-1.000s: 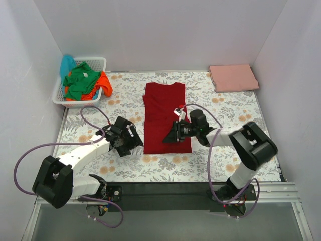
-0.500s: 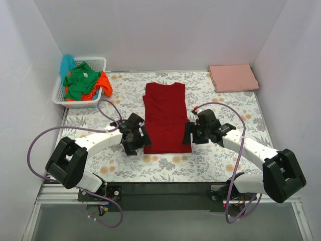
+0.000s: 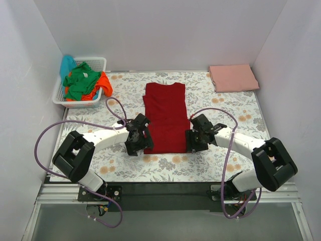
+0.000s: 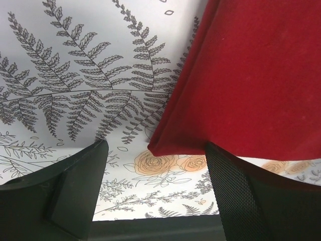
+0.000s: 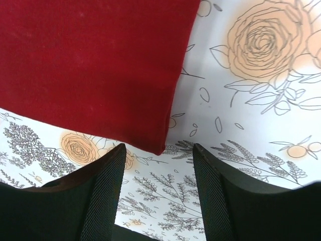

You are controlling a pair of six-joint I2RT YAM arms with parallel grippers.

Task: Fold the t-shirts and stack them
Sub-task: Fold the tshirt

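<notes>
Free tabletop [image 3: 225, 108] outside left hand [image 4: 155, 146] and right hand [image 5: 159, 147]; basket [image 3: 99, 59], pink shirt [image 3: 233, 78] well apart.

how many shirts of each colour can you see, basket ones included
dark red shirt: 1
salmon pink shirt: 1
green shirt: 1
orange shirt: 1
turquoise shirt: 1
total: 5 in view; the pile in the basket may hide more
</notes>
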